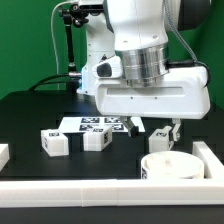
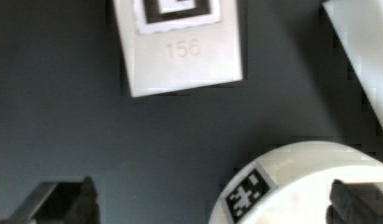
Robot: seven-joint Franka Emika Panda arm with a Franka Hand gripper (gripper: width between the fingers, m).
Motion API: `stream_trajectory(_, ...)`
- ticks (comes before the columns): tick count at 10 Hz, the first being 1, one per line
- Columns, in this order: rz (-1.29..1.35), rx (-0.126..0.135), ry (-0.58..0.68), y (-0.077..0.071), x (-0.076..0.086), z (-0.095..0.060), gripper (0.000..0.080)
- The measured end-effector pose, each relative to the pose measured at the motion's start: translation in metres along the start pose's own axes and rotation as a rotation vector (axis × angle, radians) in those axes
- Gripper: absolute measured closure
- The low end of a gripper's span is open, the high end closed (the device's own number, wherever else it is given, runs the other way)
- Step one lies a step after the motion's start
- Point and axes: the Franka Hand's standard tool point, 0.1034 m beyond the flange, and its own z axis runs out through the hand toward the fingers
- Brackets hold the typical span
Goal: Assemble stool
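A large white robot arm (image 1: 140, 50) fills the upper middle of the exterior view, reaching down over a black tabletop (image 1: 30, 115). A long white border rail (image 1: 60, 190) runs along the near edge, and another piece of rail stands at the exterior view's right.

The marker board (image 1: 90, 124) lies flat near the middle of the tabletop, partly hidden behind the arm's body. In the wrist view one end of a white leg (image 2: 179, 50) shows a black-and-white square tag, cut off by the frame, with the faint grey number 156 printed beneath it.

The round white seat (image 1: 172, 166) of the stool lies on the tabletop at the exterior view's lower right, just inside the rails and below the gripper (image 1: 157, 130). In the wrist view the seat (image 2: 321, 170) is cut off by the frame and carries a small tag on its rim, too blurred to read.

Two blocky white legs, the first leg (image 1: 55, 143) and the second leg (image 1: 97, 140), stand just in front of the marker board, each bearing tags. A third white piece under the gripper is hard to make out.

A blurred white shape (image 2: 360, 50) at the wrist view's edge cannot be identified.

The dark fingers (image 2: 63, 202) are spread wide apart and hold nothing. One is over bare tabletop and the other is over the seat; whether that one touches the seat cannot be told.
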Motion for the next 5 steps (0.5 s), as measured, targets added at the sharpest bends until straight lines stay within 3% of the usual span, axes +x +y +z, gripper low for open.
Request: stream_trajectory(5, -0.021, -0.013, -0.048, 0.0052, -0.0035, 0.0024, 0.0150)
